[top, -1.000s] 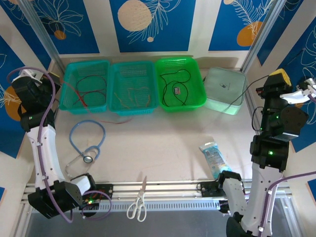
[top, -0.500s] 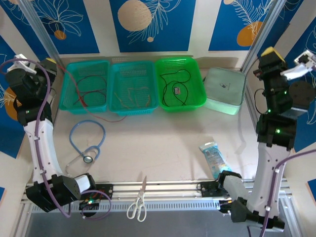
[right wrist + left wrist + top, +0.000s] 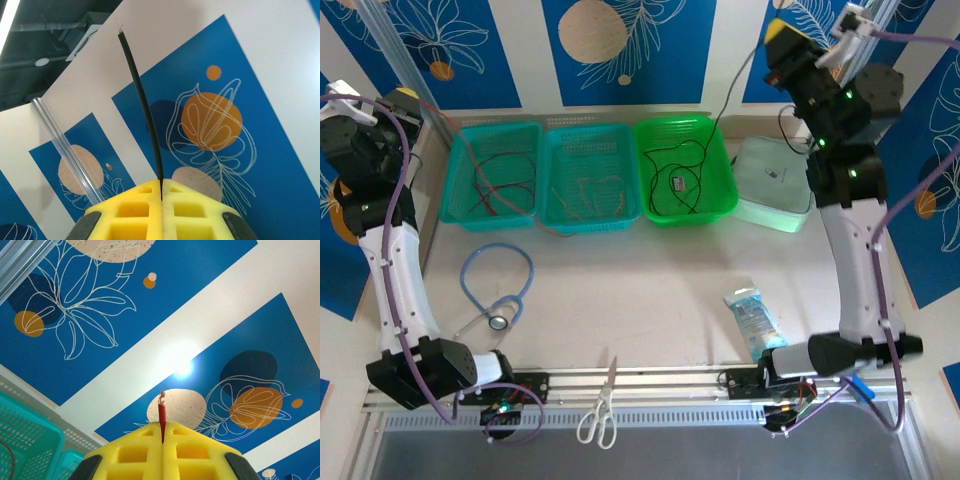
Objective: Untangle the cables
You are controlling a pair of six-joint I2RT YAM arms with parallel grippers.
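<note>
Where cables lie: red cable point(image 3: 161, 416) left of green basket point(image 3: 685, 217), black cable point(image 3: 145, 115) going up from it.
Left gripper point(image 3: 162, 432): pinching red cable.
Right gripper point(image 3: 161, 187): pinching black cable.
In front: stethoscope point(image 3: 495, 285), scissors point(image 3: 600, 405), packet point(image 3: 752, 320).

The right hand point(image 3: 161, 187) points upward, its two yellow fingers point(image 3: 135, 210) pressed together on a black cable point(image 3: 142, 105). The cable rises from the seam between them and bends left to a bare, frayed tip. Behind are blue-and-white wall panels point(image 3: 210, 125), a clear rod point(image 3: 65, 150) and a dark ceiling point(image 3: 45, 40)
</note>
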